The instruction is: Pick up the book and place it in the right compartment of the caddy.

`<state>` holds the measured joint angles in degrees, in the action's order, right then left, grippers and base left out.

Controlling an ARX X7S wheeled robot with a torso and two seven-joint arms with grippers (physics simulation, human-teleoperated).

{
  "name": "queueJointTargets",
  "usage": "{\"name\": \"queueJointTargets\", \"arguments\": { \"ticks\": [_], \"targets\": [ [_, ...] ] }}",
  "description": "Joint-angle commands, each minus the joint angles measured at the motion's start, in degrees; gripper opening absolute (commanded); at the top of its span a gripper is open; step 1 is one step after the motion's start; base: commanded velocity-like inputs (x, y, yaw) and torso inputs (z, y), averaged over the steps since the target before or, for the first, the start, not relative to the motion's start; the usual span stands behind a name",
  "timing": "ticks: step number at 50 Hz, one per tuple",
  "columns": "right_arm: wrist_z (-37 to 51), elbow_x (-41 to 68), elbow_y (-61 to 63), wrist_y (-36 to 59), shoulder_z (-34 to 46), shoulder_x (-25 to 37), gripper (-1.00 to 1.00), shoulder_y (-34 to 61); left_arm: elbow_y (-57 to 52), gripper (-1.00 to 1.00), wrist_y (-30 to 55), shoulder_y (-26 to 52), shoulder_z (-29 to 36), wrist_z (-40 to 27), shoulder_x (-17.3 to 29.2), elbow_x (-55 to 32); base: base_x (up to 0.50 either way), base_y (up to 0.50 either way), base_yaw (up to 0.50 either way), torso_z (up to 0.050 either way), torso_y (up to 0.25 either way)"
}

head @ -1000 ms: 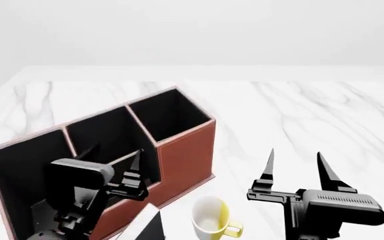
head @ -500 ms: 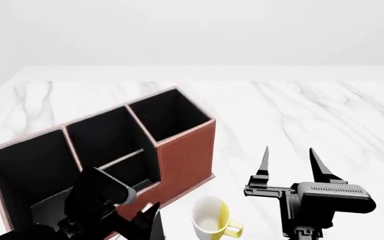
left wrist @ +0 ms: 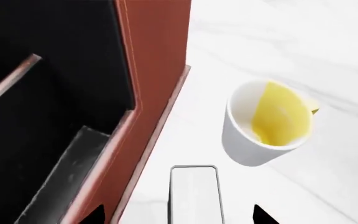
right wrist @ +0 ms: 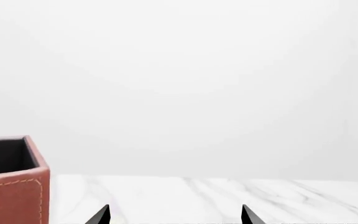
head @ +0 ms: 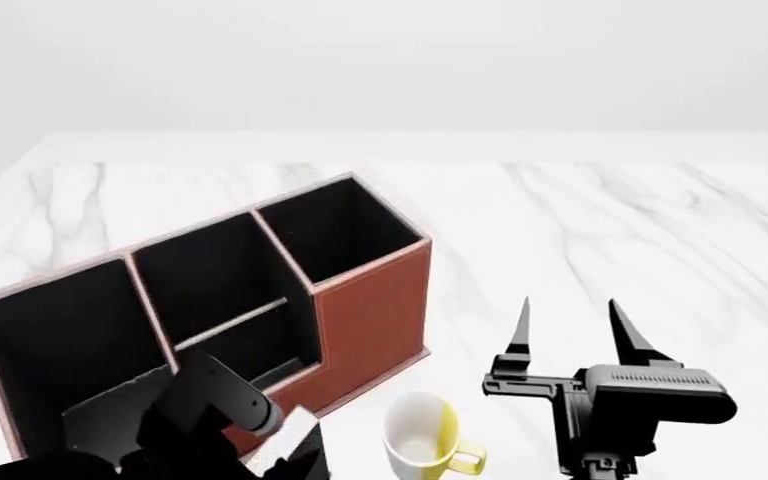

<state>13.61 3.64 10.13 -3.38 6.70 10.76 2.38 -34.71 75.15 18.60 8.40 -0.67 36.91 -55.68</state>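
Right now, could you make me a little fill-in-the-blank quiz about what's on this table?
1. The mug is white outside and ____ inside.
2. The caddy has ____ sections, all black inside.
3. The book stands on the table between the caddy and the ____.
4. The right gripper hovers over the marble table with its fingers spread ____.

Missing words: yellow; three; mug; open
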Motion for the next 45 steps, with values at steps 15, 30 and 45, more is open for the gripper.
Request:
{"name": "queueJointTargets", "arguments": {
  "ticks": [15,30,45],
  "targets": [
    [0.60,0.56,-0.62,-0.95,1.18,0.90,1.00,-0.90,10.25,1.00,0.95,1.08,6.29,-0.59,-2.29,2.55,0.00,0.00,0.00,0.000,0.000],
    [1.03,1.03,-1.02,-1.32,1.81,1.21,1.00,-1.27,15.61,1.00,-3.31,1.92,14.84,2.83,-2.97,7.98,0.00,0.00,0.00,-0.003,0.000],
    [1.53,1.21,-1.38,-1.43,2.47,1.57,1.00,-1.07,15.34,-1.00,-6.16,1.42,15.50,1.92,-2.59,9.96,0.00,0.00,0.00,-0.006,0.000]
  ]
}}
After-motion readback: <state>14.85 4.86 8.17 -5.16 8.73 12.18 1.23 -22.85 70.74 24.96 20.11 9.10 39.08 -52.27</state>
